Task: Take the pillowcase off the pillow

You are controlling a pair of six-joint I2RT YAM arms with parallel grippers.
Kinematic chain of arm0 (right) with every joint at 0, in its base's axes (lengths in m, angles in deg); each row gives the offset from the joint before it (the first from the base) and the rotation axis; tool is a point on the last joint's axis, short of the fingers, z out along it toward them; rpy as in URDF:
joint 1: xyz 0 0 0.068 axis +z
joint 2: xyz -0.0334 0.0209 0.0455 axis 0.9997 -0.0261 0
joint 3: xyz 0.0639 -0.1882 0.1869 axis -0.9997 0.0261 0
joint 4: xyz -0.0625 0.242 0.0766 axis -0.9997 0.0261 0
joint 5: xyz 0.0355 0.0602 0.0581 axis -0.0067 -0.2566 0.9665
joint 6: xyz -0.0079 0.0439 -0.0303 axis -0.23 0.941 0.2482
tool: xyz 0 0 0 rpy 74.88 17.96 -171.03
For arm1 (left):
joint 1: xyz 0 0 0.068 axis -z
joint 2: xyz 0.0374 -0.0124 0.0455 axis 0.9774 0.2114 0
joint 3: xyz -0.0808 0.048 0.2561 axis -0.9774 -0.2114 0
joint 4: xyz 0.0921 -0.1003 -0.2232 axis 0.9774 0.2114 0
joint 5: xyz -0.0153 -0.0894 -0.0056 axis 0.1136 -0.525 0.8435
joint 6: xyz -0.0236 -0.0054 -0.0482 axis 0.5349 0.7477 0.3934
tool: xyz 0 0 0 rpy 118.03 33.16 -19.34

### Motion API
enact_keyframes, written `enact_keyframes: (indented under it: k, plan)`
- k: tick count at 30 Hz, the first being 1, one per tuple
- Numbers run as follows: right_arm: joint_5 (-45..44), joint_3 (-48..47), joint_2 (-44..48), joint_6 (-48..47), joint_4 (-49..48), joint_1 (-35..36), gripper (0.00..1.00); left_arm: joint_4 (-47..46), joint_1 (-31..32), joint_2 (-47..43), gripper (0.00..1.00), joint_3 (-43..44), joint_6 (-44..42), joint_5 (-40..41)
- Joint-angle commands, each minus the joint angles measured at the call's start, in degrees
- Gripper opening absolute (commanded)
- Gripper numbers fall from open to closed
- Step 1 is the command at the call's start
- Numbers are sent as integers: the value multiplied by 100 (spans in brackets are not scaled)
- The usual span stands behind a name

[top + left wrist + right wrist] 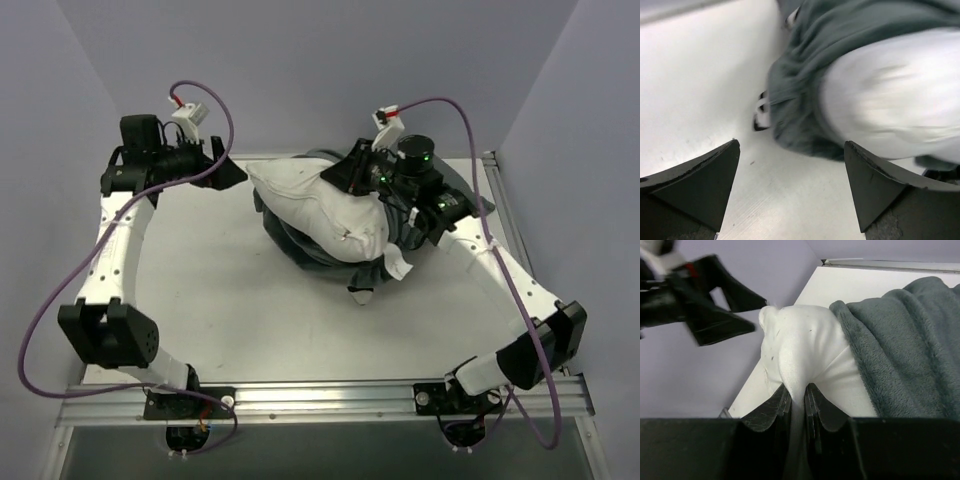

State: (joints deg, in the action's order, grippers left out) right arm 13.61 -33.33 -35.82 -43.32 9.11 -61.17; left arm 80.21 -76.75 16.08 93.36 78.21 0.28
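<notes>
We list one pillow (315, 205), plump, smooth plain white, on the far middle part of the table (230, 300). Its long axis runs diagonally from the table's far middle toward its near right, and a fold of it is pinched tight between the ribbed black fingers of the right gripper (796, 390). We list one pillowcase (300, 248), fleecy dark grey, bunched in folds under the pillow, with a black-and-white striped scrap at its near edge. The left gripper (228, 168) has its wedge-shaped fingers spread apart, holding nothing.
</notes>
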Motion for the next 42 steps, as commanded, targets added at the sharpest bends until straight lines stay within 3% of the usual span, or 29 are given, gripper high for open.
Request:
enact_keyframes:
  k: [1, 5, 13, 21, 27, 32, 36, 42]
  plan:
    - [-1279, -426, -321, 492, -1633, 570, 0, 749, 168, -652, 94, 694, 469, -141]
    - [-1947, -488, -867, 1011, -2442, 1019, 0, 900, 449, -882, 94, 371, 1249, 315]
    - [-3080, -1086, -2000, 923, -2654, 2082, 0, 610, 450, -899, 94, 18, 2807, 1072]
    - [-3170, -1314, -2388, 932, -2690, 2391, 0, 908, 11, -706, 94, -202, 3791, 1837]
    - [-3074, -1587, -2555, 818, -2496, 2426, 0, 1154, -490, -733, 94, -518, 4231, 1750]
    - [-2950, -1833, -2722, 809, -2312, 2487, 0, 627, -490, -417, 94, -678, 4512, 1004]
    - [-2897, -1948, -2810, 765, -2179, 2496, 0, 460, -534, -293, 94, -405, 4548, 967]
    - [-2643, -2053, -2933, 801, -2144, 2523, 0, 47, -561, -302, 94, -747, 4934, 792]
